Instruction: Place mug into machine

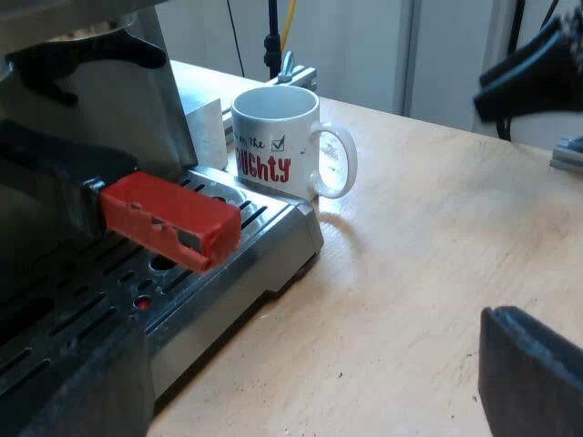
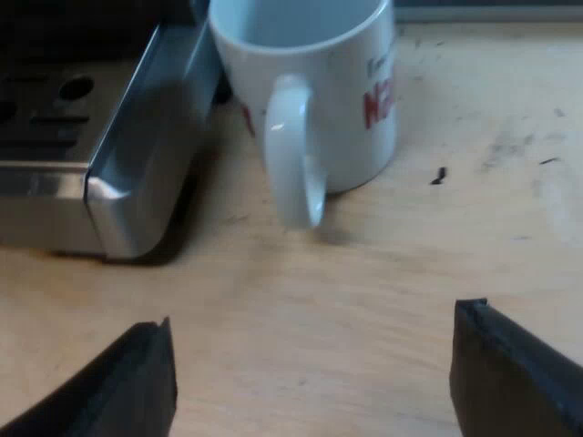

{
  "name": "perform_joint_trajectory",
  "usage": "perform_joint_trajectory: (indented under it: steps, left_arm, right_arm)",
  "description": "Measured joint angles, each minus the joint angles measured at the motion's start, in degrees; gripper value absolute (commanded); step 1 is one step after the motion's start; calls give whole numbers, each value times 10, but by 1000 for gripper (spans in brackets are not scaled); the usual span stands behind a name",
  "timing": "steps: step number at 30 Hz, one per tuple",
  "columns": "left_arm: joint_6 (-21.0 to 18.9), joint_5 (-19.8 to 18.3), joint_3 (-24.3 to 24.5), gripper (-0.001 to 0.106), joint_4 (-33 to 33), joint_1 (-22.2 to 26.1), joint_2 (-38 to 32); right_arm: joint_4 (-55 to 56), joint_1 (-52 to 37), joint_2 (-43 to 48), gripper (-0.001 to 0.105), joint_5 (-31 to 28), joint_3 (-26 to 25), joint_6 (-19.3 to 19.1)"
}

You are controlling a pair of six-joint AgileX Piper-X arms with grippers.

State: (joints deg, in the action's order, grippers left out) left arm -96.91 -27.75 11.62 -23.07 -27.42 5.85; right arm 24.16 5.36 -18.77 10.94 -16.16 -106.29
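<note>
- Right gripper (image 2: 314,350): fingers (image 2: 137,387) spread wide apart, nothing between them; hangs low over the table (image 2: 383,273), aimed at the handle (image 2: 293,155) of the mug (image 2: 346,100), stopping short of it.
- Mug: stands upright on the wooden table, mouth up, long axis vertical; sits off the machine, just beside a corner of the drip tray (image 2: 137,155); cannot tell whether touching it.
- Handle: points away from the tray along the table, straight toward the right gripper, lined up with the gap between its fingers.
- Mug body: white, with red lettering and small black script with a ticked box on the side; looks empty inside.
- Drip tray: slotted metal with a polished rim, at the foot of the espresso machine (image 1: 109,100).
- Metal holder: locked into the machine's front; red end (image 1: 168,218) of its dark handle juts out over the drip tray, near the mug but apart from it.
- Left gripper (image 1: 310,364): fingers apart, holding nothing; hovers at the drip tray's front, one finger over the tray, the other over bare table, well apart from the mug.
- Silver block (image 1: 205,123): on the table between the machine's side and the mug.
- Dark speck (image 2: 440,175): on the table near the mug's base.
</note>
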Motion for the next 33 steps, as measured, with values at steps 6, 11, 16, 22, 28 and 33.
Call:
perform_joint_trajectory:
  steps: [6, 11, 16, 22, 28, 33]
  left_arm:
    - [0, 0, 0, 75, 0, 0, 0]
    - [0, 0, 0, 75, 0, 0, 0]
    - [0, 0, 0, 75, 0, 0, 0]
    - [-1, 0, 0, 75, 0, 0, 0]
    - [-1, 0, 0, 75, 0, 0, 0]
    - [-1, 0, 0, 75, 2, 0, 0]
  right_arm:
    - [-77, 67, -35, 65, -51, 35, 0]
    - [-265, 162, -127, 64, -190, 73, 15]
    - [-376, 184, -215, 64, -237, 97, 56]
    - [-526, 184, -343, 64, -255, 101, 62]
    - [-600, 184, -406, 64, -255, 101, 62]
    - [-706, 184, -575, 64, -262, 39, 85]
